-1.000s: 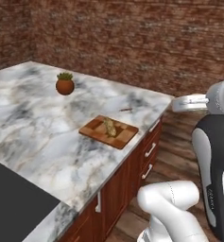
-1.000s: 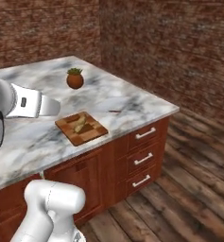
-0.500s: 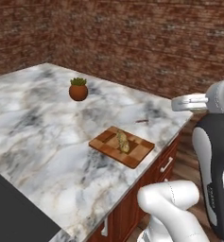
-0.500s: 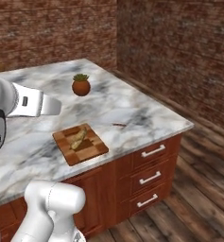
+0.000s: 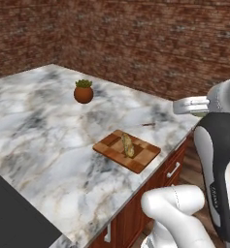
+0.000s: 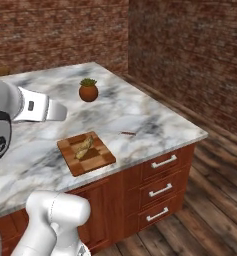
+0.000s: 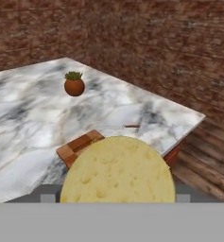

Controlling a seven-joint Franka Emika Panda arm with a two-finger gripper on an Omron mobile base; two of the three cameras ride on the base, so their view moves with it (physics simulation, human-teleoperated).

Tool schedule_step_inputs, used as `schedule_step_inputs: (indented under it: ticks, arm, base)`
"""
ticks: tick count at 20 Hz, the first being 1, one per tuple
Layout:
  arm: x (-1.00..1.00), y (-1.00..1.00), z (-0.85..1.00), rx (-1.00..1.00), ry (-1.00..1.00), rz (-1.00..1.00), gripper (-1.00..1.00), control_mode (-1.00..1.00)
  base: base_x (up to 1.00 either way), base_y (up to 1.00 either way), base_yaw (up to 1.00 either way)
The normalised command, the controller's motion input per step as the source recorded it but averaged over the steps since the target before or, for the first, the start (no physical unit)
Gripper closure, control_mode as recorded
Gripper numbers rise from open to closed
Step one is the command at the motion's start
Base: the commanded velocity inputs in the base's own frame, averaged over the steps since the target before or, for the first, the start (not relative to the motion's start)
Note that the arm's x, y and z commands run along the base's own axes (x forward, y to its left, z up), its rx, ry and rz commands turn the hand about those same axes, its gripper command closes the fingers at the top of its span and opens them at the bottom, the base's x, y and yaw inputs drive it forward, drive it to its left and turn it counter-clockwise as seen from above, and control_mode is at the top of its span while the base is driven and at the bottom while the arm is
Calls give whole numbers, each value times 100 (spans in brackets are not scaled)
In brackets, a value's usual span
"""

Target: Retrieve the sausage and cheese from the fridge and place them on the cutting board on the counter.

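Note:
The cheese (image 7: 117,172), a pale yellow rounded chunk, sits right in front of the hand camera and covers the fingertips; my gripper (image 7: 117,197) is shut on it. The cutting board (image 5: 141,156) (image 6: 99,159) (image 7: 74,147) lies near the edge of the marble counter (image 5: 34,140) (image 6: 135,112), ahead of and below the cheese. The tan elongated sausage (image 5: 128,145) (image 6: 83,148) rests on the board. A small thin reddish-brown piece (image 5: 148,124) (image 6: 127,133) (image 7: 131,126), possibly the handle of a knife, lies on the marble beyond the board. The fridge is out of view.
A small round terracotta pot with a green plant (image 5: 83,91) (image 6: 88,90) (image 7: 74,84) stands farther back on the counter. Wooden drawers (image 6: 162,190) sit under the counter's end. Brick walls close the back. A dark cooktop (image 5: 14,218) fills the near left corner.
The whole picture has shifted, so the base has moved: the counter end and board now sit lower and nearer. The things on the counter have not moved.

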Motion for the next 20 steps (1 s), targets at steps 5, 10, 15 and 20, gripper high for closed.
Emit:
schedule_step_inputs:
  ticks: [5,10,15,20]
  arm:
    - [94,17,-34,-3,47,19,100,-100]
    - [98,3,-46,-3,37,5,100,-100]
    - [91,43,-90,-9,21,5,100,-100]
    - [97,59,-90,-4,16,7,100,-100]
  base:
    - [0,0,0]
    - [0,0,0]
    - [0,0,0]
    - [0,0,0]
